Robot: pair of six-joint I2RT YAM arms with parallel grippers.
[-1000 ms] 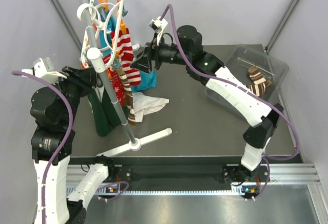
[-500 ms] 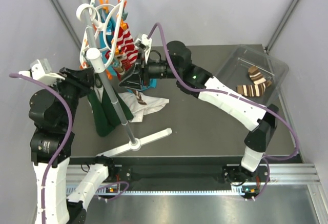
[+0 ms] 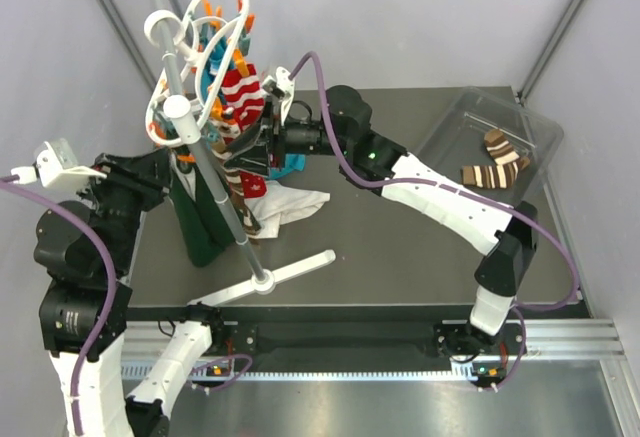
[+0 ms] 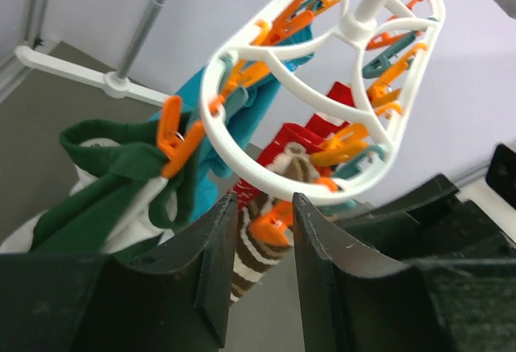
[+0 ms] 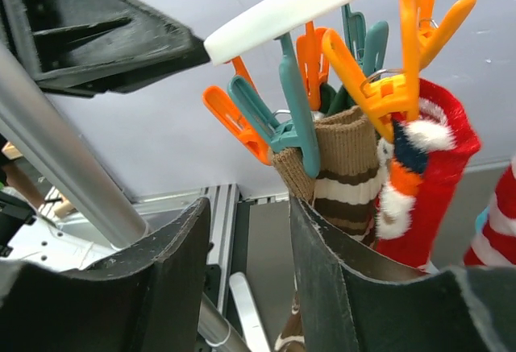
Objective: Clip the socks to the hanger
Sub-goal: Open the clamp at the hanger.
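The white ring hanger (image 3: pixel 200 52) with orange clips tops a grey pole (image 3: pixel 225 192). A red-and-white striped sock (image 3: pixel 243 92) and a brown-and-cream sock (image 5: pixel 347 167) hang from it; a teal clip holds the brown one. My right gripper (image 3: pixel 250 149) (image 5: pixel 246 207) is open just under the clips, and the brown sock lies outside its right finger. My left gripper (image 3: pixel 178 160) (image 4: pixel 262 199) is open below the ring (image 4: pixel 322 86), with an orange clip (image 4: pixel 274 219) and a brown striped sock (image 4: pixel 250 255) showing in its gap. More brown-and-cream socks (image 3: pixel 495 157) lie in the bin.
A clear plastic bin (image 3: pixel 455 122) stands at the back right. A white cloth (image 3: pixel 298 202) and a blue cloth (image 3: pixel 292 162) lie by the pole's foot (image 3: pixel 290 269). A dark green garment (image 3: pixel 200 222) hangs on the hanger's left side.
My right arm has swung left, bringing its gripper in under the hanger. My left arm has drawn back and to the left. The hanger has tilted and its socks have swung.
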